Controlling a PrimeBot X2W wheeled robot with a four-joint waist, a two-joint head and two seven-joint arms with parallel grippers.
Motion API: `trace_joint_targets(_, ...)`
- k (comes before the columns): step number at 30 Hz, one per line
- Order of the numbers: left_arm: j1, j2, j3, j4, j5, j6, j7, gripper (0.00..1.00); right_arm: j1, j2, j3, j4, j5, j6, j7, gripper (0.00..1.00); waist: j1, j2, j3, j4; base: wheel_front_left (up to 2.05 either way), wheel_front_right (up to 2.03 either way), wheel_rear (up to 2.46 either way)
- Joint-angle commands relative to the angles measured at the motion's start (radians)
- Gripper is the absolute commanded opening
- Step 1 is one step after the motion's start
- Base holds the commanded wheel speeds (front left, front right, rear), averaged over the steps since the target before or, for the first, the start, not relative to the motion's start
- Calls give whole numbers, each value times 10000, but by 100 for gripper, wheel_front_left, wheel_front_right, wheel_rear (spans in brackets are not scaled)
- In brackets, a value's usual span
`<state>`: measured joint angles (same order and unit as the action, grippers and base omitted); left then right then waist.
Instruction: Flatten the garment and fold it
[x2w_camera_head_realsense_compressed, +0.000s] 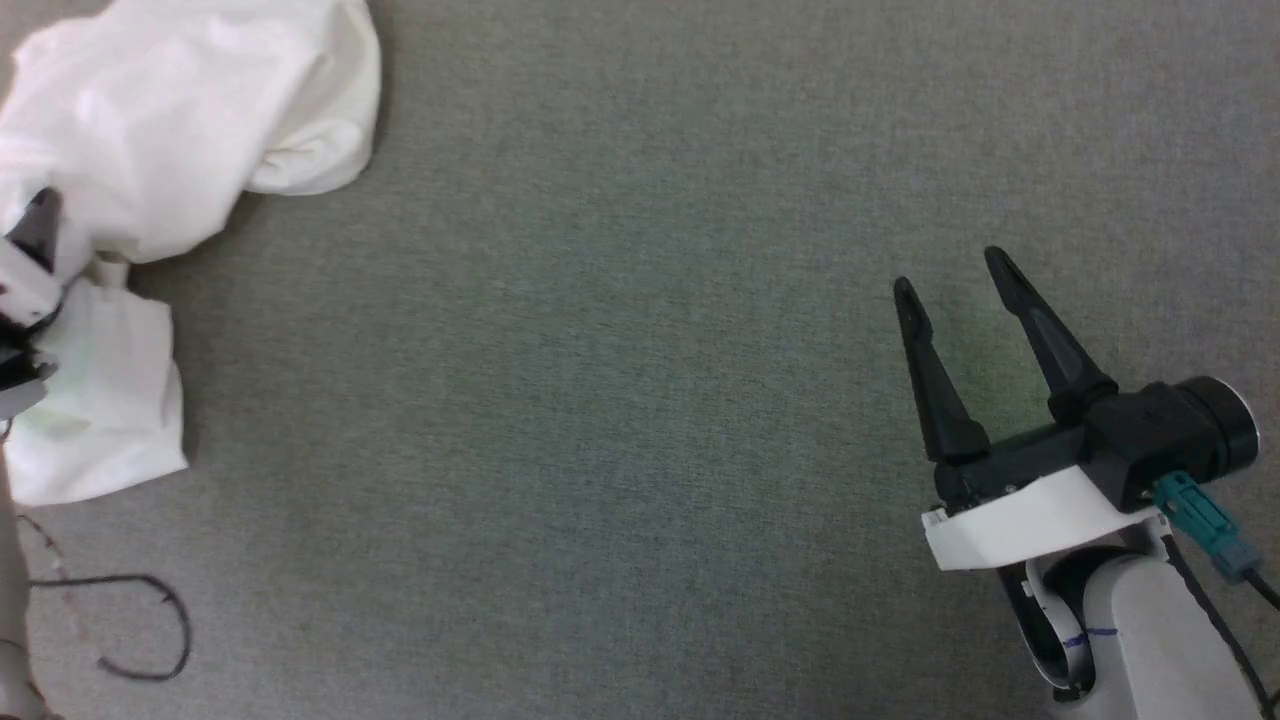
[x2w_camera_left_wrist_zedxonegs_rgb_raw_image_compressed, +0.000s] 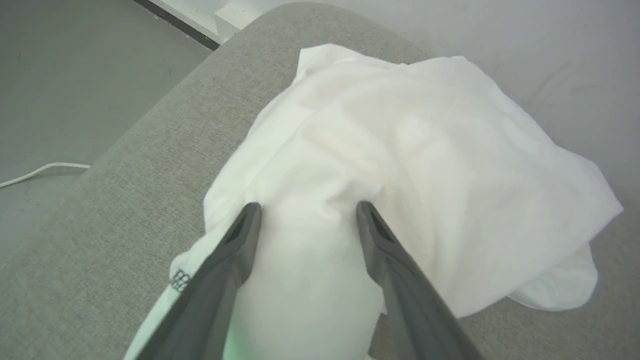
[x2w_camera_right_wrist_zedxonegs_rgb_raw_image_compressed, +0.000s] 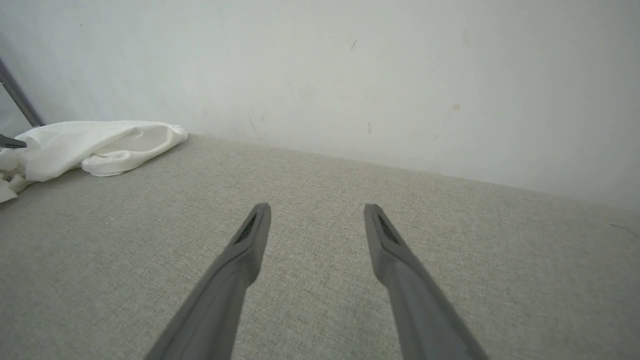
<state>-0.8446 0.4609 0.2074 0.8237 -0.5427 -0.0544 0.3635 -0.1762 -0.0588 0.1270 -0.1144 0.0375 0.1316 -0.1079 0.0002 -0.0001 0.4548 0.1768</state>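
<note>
Your garment (x2w_camera_head_realsense_compressed: 190, 110) is bunched in a heap at the far left of the head view. It sits by the rounded corner of the grey woven surface (x2w_camera_head_realsense_compressed: 620, 420), close to the wall (x2w_camera_right_wrist_zedxonegs_rgb_raw_image_compressed: 350, 65).

Left gripper (x2w_camera_left_wrist_zedxonegs_rgb_raw_image_compressed: 307, 207): fingers spread wide and straddling a raised hump of cloth, tips down at the fabric. Nothing is pinched. I can't tell whether the tips are pressing in or just resting.

Right gripper (x2w_camera_head_realsense_compressed: 950, 270): also spread wide and empty, over bare surface well apart from the heap.

Handling, my read:
- Light and limp with no stiffness, so it sags from any single pinch point.
- Layers are stacked, so a pinch into the middle of the hump likely takes several plies. That won't help you flatten it.
- Better hold is an outer edge. Try the loose lobe (x2w_camera_left_wrist_zedxonegs_rgb_raw_image_compressed: 560, 290) sticking out of the heap, or the hem by the small printed mark (x2w_camera_left_wrist_zedxonegs_rgb_raw_image_compressed: 179, 280) next to the left finger.
- Seams and patch aren't visible, so you can't orient the shirt from here.

Surface and room:
- The weave looks coarse. Expect the cloth to drag and bunch rather than slide, so lift it and lay it down.
- There's plenty of bare surface toward the right gripper to spread it on.
- The floor (x2w_camera_left_wrist_zedxonegs_rgb_raw_image_compressed: 65, 75) drops away just past the corner, with a white cable (x2w_camera_left_wrist_zedxonegs_rgb_raw_image_compressed: 40, 171) lying on it. Don't pull the cloth that way.
- A thin dark cable loop (x2w_camera_head_realsense_compressed: 150, 620) lies near the left arm, so watch for snagging.
</note>
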Motion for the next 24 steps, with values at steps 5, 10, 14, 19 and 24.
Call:
trace_joint_targets(5,-422,416,175,1069,-495,311,1099,100,-458,-23,163,173,229,-9,-212,100,-2,1,845,-389,0,0,0)
trace_joint_targets(10,-384,462,-120,1429,-578,215,2299,37,-683,-13,313,367,378,-9,-315,100,-2,1,923,-432,0,0,0)
trace_joint_targets(14,-307,298,-151,1337,-781,7,2642,0,-748,-6,327,561,462,-9,-404,100,-2,1,644,-457,0,0,0)
trace_joint_targets(19,-210,483,-327,818,-550,-164,1962,0,-598,12,199,783,515,-9,-585,100,-2,1,-57,-417,0,0,0)
trace_joint_targets(24,-223,789,-721,32,180,-156,427,0,-268,46,6,897,537,-9,-726,100,-2,1,-973,-289,0,0,0)
